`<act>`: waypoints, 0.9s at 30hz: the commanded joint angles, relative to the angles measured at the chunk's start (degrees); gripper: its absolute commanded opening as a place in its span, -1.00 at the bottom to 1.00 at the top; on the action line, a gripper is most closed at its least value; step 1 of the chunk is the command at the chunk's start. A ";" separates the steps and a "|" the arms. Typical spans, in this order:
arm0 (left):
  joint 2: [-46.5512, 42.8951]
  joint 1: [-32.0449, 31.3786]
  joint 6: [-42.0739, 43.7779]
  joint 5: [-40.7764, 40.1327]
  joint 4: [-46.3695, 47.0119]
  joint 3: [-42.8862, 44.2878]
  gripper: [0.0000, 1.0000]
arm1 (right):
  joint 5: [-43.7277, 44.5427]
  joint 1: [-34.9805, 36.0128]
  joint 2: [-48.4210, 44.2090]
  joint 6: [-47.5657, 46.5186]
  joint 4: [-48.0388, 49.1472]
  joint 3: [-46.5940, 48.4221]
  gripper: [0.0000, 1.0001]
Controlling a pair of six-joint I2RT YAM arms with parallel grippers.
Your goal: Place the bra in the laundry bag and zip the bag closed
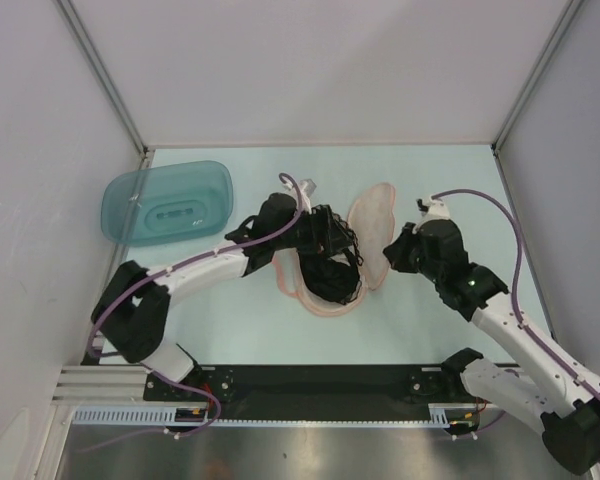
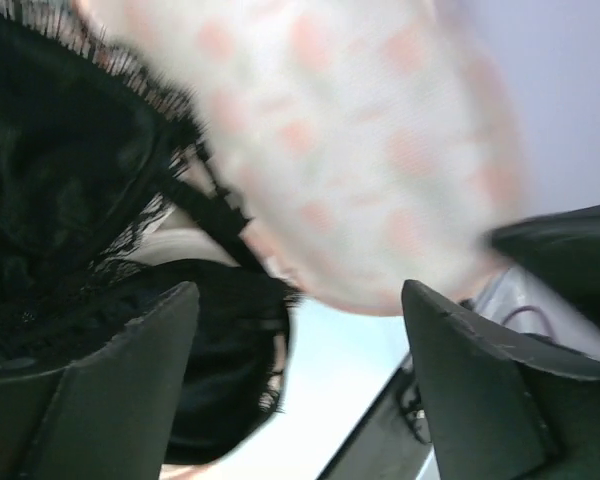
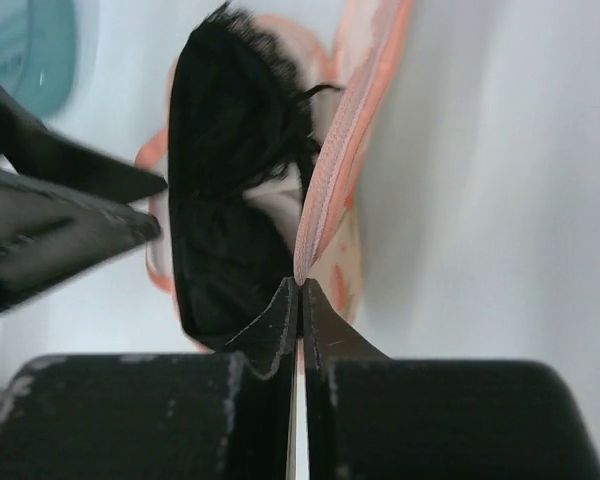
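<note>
The peach-pink laundry bag [image 1: 372, 232] lies open mid-table, its lower lobe flat and its right lobe standing upright. The black bra [image 1: 332, 272] sits in the lower lobe. My right gripper [image 1: 391, 250] is shut on the upright lobe's pink zip rim [image 3: 332, 170], pinched at the fingertips [image 3: 300, 290], with the bra [image 3: 230, 200] just left of it. My left gripper [image 1: 325, 235] is open and empty just above the bra. In the left wrist view its fingers [image 2: 130, 380] stand wide apart, with the bra [image 2: 60, 190] at left and the motif-printed lobe [image 2: 360, 150] above.
A teal translucent tub [image 1: 167, 203] stands upright at the back left, also in the right wrist view [image 3: 25, 45]. White enclosure walls surround the table. The black base rail [image 1: 310, 382] runs along the near edge.
</note>
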 commanded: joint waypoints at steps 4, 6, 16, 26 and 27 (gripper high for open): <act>-6.29 1.51 -4.54 -3.87 -13.31 4.19 0.66 | 3.33 11.70 5.33 -7.04 -0.09 4.85 -1.00; -8.04 2.03 -4.45 -6.94 -14.31 3.24 0.55 | 3.07 14.94 6.38 -8.53 0.79 5.47 -1.00; -13.86 7.39 -8.76 -15.31 -5.28 -17.40 -0.03 | 5.17 23.49 12.35 -10.91 2.38 9.33 -1.00; -7.37 6.87 -7.08 -5.47 7.66 -21.55 -0.02 | 1.32 26.30 15.25 -11.53 4.39 11.53 -1.00; -6.39 6.61 -7.34 -4.33 8.10 -21.03 -0.05 | 0.79 26.30 16.13 -10.31 5.18 12.06 -1.00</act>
